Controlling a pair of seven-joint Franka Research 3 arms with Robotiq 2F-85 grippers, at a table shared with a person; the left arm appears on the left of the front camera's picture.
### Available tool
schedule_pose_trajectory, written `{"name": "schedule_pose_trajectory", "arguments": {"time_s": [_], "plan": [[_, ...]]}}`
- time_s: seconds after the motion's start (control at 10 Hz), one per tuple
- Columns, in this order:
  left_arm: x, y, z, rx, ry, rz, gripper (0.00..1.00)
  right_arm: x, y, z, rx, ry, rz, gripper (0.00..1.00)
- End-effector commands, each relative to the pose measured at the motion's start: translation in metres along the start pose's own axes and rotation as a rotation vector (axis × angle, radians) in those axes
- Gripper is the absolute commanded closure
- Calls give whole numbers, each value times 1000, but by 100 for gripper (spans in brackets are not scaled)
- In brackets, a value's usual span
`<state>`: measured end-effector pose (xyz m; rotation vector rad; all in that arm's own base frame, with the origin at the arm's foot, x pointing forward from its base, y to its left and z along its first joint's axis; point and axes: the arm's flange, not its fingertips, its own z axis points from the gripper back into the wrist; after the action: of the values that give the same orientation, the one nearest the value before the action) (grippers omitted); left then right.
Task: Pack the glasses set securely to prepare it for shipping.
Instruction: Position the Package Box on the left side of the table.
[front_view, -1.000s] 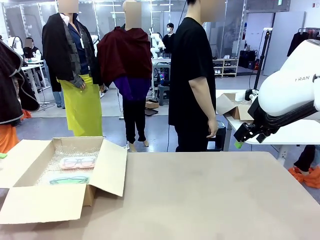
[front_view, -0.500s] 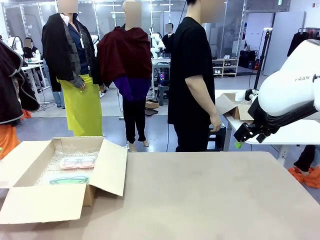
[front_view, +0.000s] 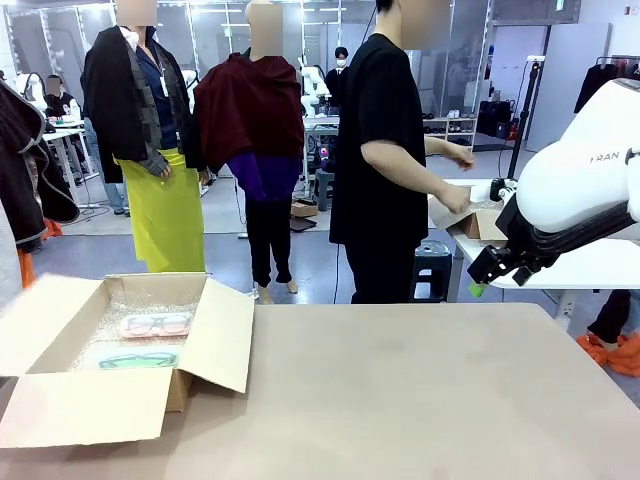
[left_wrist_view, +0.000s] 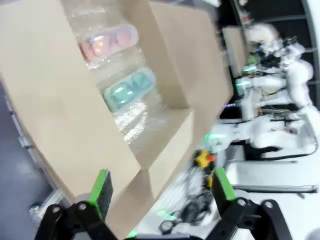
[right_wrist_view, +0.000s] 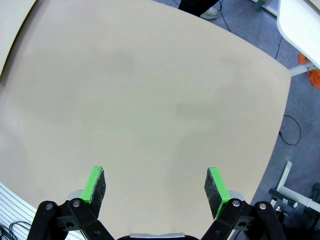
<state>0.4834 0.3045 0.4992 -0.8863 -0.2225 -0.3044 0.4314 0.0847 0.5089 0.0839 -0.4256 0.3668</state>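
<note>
Glasses set: pink pack and teal pack side by side in open box, nearer the empty, wide-open left gripper; right gripper wide, empty.

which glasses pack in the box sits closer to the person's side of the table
The pink-red pack. It lies farther back in the cardboard box; the teal-green pack lies nearer the robot.

Pink-red pack and teal-green pack lie flat in box.
</note>
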Motion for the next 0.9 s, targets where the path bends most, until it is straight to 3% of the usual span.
{"name": "schedule_pose_trajectory", "arguments": {"time_s": [0.0,0.4,0.8], "plan": [[-14,-68,-19,311,-32,-137,0,1,-1,1,0,-7,22,0],[-31,-154,-62,378,77,-324,0,1,-1,1,0,-7,22,0],[-64,-229,-157,413,297,-599,0,1,-1,1,0,-7,22,0]]}}
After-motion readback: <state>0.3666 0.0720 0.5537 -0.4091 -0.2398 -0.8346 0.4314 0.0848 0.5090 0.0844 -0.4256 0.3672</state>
